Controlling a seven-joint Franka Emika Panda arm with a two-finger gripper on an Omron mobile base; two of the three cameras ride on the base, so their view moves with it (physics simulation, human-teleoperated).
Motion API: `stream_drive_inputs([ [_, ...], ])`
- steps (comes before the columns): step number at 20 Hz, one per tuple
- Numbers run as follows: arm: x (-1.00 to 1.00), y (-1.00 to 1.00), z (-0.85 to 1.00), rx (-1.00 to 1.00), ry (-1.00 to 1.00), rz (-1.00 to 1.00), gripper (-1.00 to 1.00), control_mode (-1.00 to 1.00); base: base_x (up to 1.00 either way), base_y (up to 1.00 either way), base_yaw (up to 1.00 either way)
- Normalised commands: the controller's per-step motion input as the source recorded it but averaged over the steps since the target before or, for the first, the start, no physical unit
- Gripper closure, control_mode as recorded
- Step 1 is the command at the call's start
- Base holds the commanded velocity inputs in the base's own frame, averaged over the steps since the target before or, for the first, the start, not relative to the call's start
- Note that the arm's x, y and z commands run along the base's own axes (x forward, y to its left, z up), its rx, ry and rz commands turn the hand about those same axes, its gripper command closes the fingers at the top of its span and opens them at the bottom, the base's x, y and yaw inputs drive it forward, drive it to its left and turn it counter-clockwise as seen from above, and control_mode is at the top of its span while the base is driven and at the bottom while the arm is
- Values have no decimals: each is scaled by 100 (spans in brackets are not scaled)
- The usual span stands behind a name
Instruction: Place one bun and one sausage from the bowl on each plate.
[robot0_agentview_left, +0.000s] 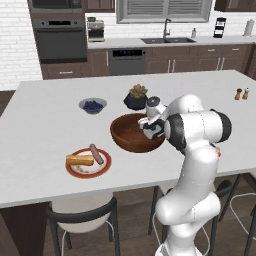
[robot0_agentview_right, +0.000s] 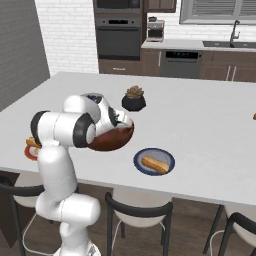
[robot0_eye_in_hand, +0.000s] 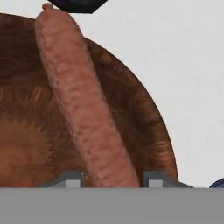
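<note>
A simulated kitchen with dark cabinets, a wall oven and a sink under a window is lying behind a long white bench (robot0_agentview_left: 45, 150) that is carrying everything. Toward the near edge of the bench, the wooden bowl (robot0_agentview_left: 125, 137) is sitting in the middle, with the gripper (robot0_agentview_left: 151, 129) reaching down into its right side. In the hand view the sausage (robot0_eye_in_hand: 81, 105) is lying directly between the two finger tips, its long axis running away from the gripper and leaning slightly to the left in that view, above the bowl's floor and out over the far rim. The fingers are standing apart on either side of its near end; whether they are pressing on it I cannot tell.

The red-rimmed plate (robot0_agentview_left: 102, 169), at the near-left edge of the bench, is already carrying a bun (robot0_agentview_left: 80, 160) and a second sausage (robot0_agentview_left: 96, 154). The blue plate (robot0_agentview_right: 169, 156), at the near-right edge beyond the bowl, is holding one bun (robot0_agentview_right: 155, 163) alone, so this sausage probably belongs there.

No readable writing or brand is showing anywhere.
</note>
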Motion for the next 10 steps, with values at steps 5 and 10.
stream_drive_inputs([
  [5, -100, -100, 100, 4, 11, -21, 100, -100, 0, 0, 0],
  [10, -51, -86, 100, 32, 13, -61, 100, -100, 0, 0, 0],
])
